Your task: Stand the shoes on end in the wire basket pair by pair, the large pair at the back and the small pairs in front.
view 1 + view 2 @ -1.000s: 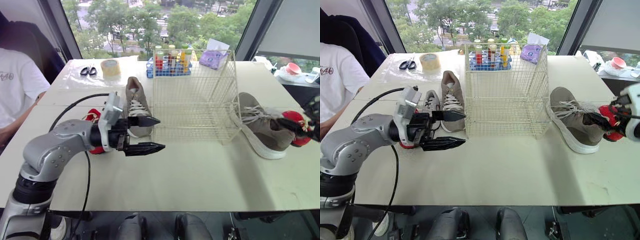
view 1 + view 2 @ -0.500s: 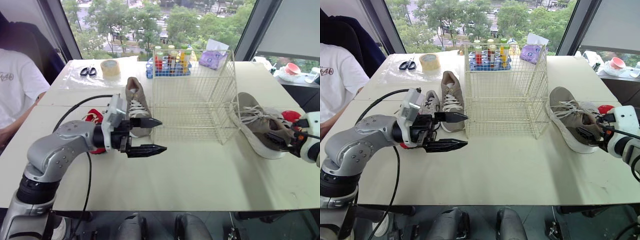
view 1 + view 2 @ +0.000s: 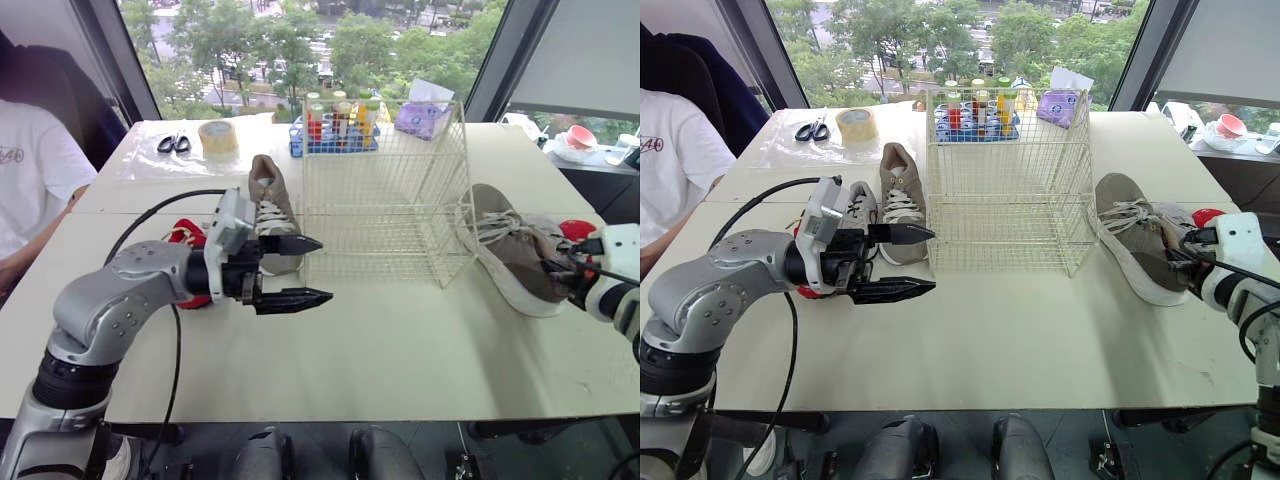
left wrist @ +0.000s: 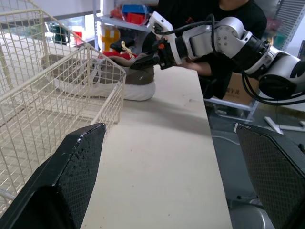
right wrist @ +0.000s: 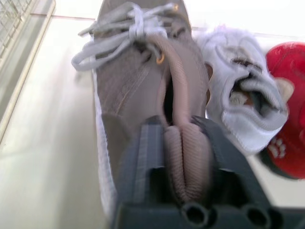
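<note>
The basket [image 3: 385, 190] is seen as thin, cream-coated metal wire; the shoe [image 5: 138, 86] is shown in matt brown cloth, white-soled; the table [image 3: 400, 350] is rendered smooth and matt.

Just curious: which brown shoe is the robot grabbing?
The grey-brown laced shoe right of the white wire basket; the right gripper pinches its heel, unlike the left-side shoe.

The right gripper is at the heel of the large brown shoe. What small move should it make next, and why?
Probably lift the heel a little. The right gripper seems shut on the heel collar of the large brown shoe, which lies flat beside the empty wire basket, so it must rise before going in.
</note>
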